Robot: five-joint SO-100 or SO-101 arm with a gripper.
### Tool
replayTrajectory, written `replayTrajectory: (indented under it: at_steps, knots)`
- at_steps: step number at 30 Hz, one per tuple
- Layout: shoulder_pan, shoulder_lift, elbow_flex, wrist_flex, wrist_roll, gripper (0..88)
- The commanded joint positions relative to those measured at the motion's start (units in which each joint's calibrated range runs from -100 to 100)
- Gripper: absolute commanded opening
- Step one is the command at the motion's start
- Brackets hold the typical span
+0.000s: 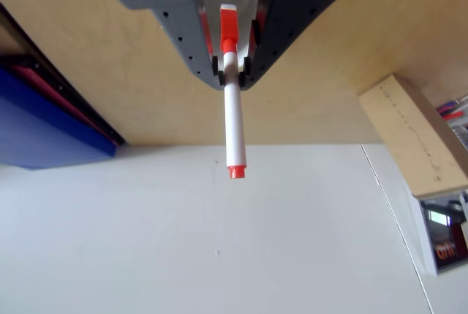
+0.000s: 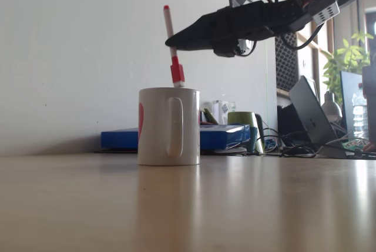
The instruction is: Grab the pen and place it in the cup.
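My gripper (image 2: 174, 45) is clamped on the pen (image 2: 171, 40), jaws narrow, pinching the white barrel just beside the red-orange cap. In the fixed view the pen stands near upright, slightly tilted, cap end down, its tip right at the cup (image 2: 168, 126) rim; whether it has crossed inside I cannot tell. In the other view the pen (image 1: 235, 120) projects from my fingertips (image 1: 232, 65) with the small red plug at the far end. Judgement: transport is done and placement is in hand. The next move calls for a short descent centred over the opening, then release. Hazards: the cap could catch the rim, and the tilt may lean the pen against the wall. Behind the cup lie a blue folder (image 2: 220, 136) and a green mug (image 2: 243, 124), with a laptop (image 2: 311, 114) further right; none of them obstructs me.
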Motion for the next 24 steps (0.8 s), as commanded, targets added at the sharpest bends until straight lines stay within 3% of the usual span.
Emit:
replayTrajectory:
  at_steps: [1,9,24]
  knots:
    - [-0.3,2.2,-2.1,-2.6,0.2,1.1]
    - [0.5,6.4,-2.1,-3.1,0.2,1.1]
    - [0.5,10.3,0.4,-13.9,-0.3,3.8]
